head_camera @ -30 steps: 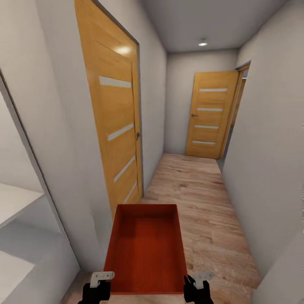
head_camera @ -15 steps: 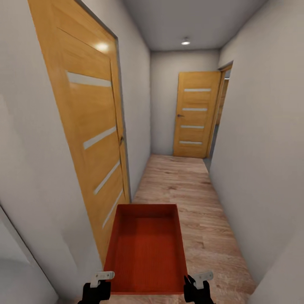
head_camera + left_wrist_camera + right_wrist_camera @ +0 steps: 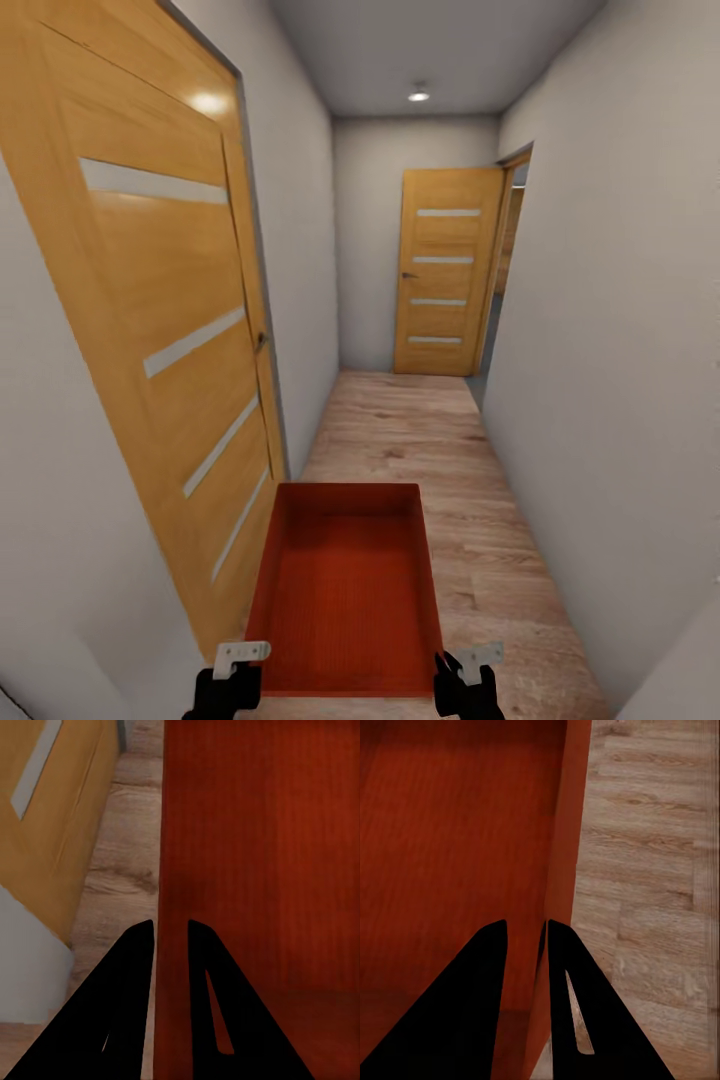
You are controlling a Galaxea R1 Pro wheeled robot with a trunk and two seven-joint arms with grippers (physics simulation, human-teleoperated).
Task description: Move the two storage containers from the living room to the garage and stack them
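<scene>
While both arms carry it low at 6 o'clock in the head view, the storage container runs its long axis toward 12 o'clock, down the hallway floor, open side up. At 7 o'clock the left gripper pinches the bin's left wall between nearly closed fingers; at 5 o'clock the right gripper clamps the right wall likewise. A wooden door stands at 9 o'clock, another door at 12.
</scene>
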